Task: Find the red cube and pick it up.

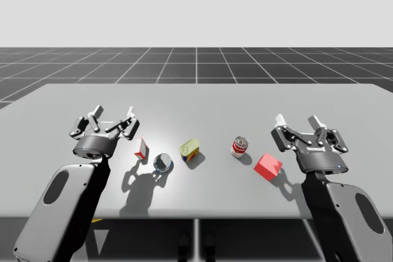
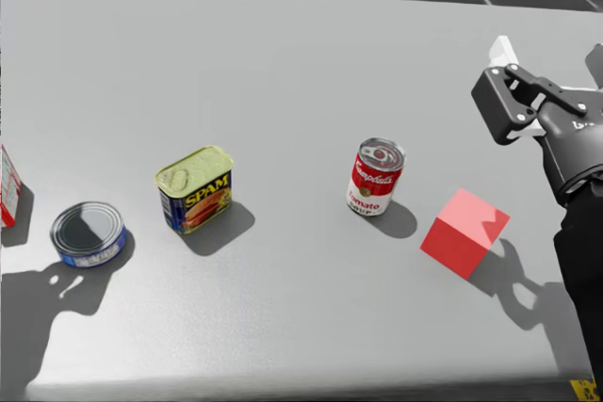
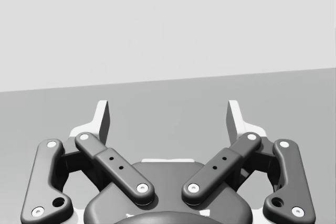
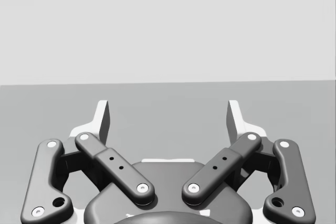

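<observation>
Grey table (image 1: 196, 102), dark gridded floor (image 1: 196, 65), red cube (image 1: 268, 165), left fingers (image 3: 102, 121) and right fingers (image 4: 102, 121) spread.

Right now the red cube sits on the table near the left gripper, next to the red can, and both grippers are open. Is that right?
Not quite. The cube sits near the right gripper, not the left gripper, as the high view shows. The rest is right: it is on the table next to the red can, and both grippers are open.
</observation>
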### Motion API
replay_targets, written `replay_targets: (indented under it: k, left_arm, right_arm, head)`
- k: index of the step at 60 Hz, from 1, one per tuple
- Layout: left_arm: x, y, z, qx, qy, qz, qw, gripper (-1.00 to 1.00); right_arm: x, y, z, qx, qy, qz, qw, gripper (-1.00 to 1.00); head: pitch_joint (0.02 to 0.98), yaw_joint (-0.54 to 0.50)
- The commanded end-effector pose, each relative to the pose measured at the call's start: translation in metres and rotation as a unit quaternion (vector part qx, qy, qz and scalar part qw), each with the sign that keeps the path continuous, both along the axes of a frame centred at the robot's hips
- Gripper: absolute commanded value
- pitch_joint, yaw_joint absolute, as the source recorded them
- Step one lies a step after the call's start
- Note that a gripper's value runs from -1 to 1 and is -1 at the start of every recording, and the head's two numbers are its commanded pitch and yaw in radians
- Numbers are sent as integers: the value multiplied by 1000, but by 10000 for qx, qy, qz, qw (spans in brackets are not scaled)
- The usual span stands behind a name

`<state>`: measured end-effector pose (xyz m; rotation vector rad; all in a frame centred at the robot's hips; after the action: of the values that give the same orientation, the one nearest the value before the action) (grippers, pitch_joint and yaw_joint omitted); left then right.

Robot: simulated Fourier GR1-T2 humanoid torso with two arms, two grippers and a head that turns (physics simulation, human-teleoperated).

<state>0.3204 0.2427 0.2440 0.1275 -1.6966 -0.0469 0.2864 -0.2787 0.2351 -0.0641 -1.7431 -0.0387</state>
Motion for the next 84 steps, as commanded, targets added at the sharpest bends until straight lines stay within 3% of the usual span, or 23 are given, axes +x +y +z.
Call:
replay_targets:
  k: [1, 20, 32, 36, 44, 52, 61, 62, 71, 74, 84]
  left_arm:
    - [0, -1, 0, -11, -1, -27, 10000, -1000]
    - [0, -7, -1, -30, 12, -93, 10000, -1000]
    - [-1, -8, -2, -28, 19, -81, 10000, -1000]
    - [-1, -8, -2, -50, 32, -74, 10000, -1000]
    - [-1, -7, -2, -66, 43, -89, 9999, -1000]
    - [-1, -7, -3, -68, 52, -106, 9999, -1000]
    - [0, -7, -3, -37, 51, -119, 9999, -1000]
    - [0, -7, -4, -30, 48, -121, 9999, -1000]
    - [0, -8, -4, -4, 12, -116, 9999, -1000]
    - [1, -8, -4, -4, -2, -120, 9999, -1000]
    - [1, -9, -4, 3, -19, -128, 9999, -1000]
  right_arm:
    - [0, 0, -1, -32, 6, -9, 10000, -1000]
    - [0, 0, 0, -67, -21, 47, 10000, -1000]
    - [-2, 1, 0, 5, 112, 265, 9996, -1000]
    - [-10, 1, 5, 166, 223, 592, 9979, -1000]
    - [-29, 1, 10, 279, 420, 1013, 9936, -1000]
    - [-56, 3, -3, -78, 537, 1485, 9874, -1000]
    - [-77, -4, -17, -283, 577, 1954, 9786, -1000]
    - [-81, -6, -20, -402, 548, 2012, 9772, -1000]
    - [-96, -14, -37, -547, 627, 2478, 9652, -1000]
    - [-97, -19, -43, -679, 609, 2507, 9638, -1000]
    - [-98, -35, -65, -604, 769, 2776, 9557, -1000]
  head:
    - [857, -240]
    - [935, -455]
    - [912, -463]
    - [902, -460]
    - [895, -458]
    - [891, -454]
    - [890, -457]
    - [891, -459]
    - [890, -463]
    - [889, -465]
    - [887, -469]
